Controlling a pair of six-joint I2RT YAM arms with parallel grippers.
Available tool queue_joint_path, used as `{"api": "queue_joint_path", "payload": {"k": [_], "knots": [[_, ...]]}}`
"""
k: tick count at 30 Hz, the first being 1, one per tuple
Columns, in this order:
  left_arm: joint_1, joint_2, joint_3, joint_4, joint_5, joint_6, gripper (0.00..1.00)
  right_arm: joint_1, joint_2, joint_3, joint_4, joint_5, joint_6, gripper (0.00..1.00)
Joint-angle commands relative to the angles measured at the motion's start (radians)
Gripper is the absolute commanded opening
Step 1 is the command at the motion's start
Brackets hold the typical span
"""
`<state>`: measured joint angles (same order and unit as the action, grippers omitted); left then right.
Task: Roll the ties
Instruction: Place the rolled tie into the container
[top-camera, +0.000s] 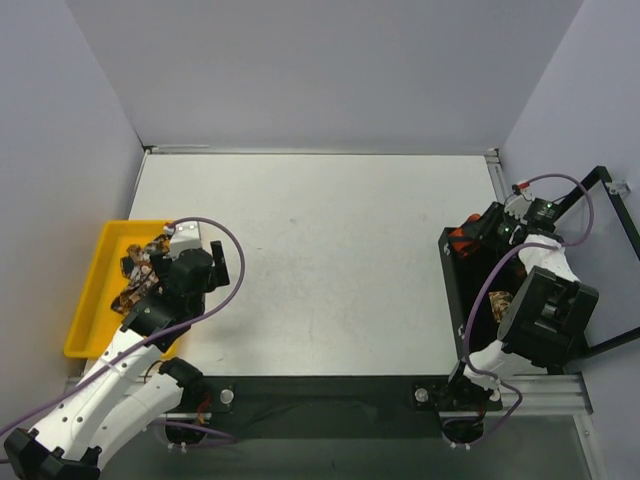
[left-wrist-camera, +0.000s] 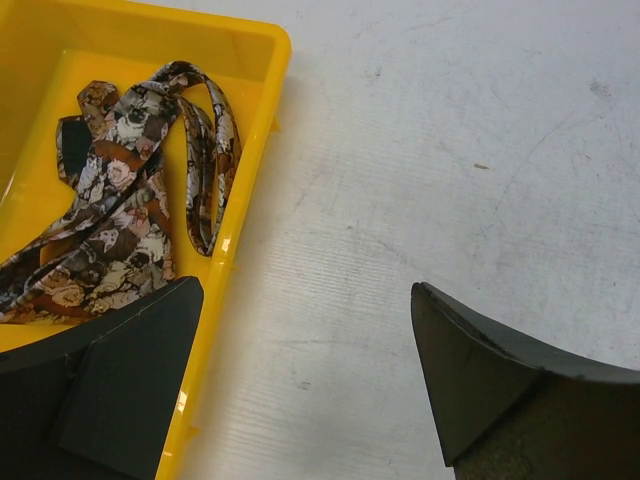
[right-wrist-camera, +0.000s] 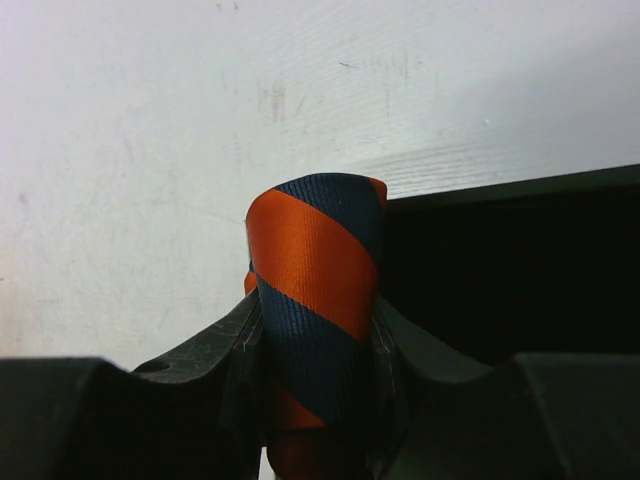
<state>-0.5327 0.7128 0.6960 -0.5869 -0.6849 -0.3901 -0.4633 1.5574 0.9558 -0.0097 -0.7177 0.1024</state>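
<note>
At the worktop's (top-camera: 330, 260) right edge, the right tool (right-wrist-camera: 318, 335) grips the striped tie (right-wrist-camera: 312, 260), already rolled up and being put into the black box, while the left tool (left-wrist-camera: 305, 345) gapes wide near the patterned tie (left-wrist-camera: 120, 230) in its yellow tray (left-wrist-camera: 250, 60)

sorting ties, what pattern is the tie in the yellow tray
The tie has a brown, cream and black figured print, clearest in the left wrist view.

striped tie (right-wrist-camera: 312, 245) base hidden by right claw (right-wrist-camera: 318, 335), patterned tie (left-wrist-camera: 120, 235) cropped
</note>
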Motion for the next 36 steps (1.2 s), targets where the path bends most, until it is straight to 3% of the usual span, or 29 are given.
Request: {"api": "queue_joint_path", "payload": {"k": [1,10,22,36], "knots": [[0.004,-0.01,-0.007,0.044,-0.022,0.019,0.97,-0.001,-0.033,-0.041,0.043,0.096,-0.043,0.0],[0.004,-0.01,-0.01,0.048,-0.022,0.019,0.97,0.008,-0.046,-0.094,0.083,0.202,-0.064,0.0],[0.0,-0.012,-0.013,0.05,-0.022,0.02,0.97,0.152,-0.072,-0.132,0.189,0.385,-0.033,0.0],[-0.001,-0.015,-0.016,0.058,-0.019,0.027,0.97,0.193,-0.033,-0.255,0.27,0.437,0.013,0.02]]}}
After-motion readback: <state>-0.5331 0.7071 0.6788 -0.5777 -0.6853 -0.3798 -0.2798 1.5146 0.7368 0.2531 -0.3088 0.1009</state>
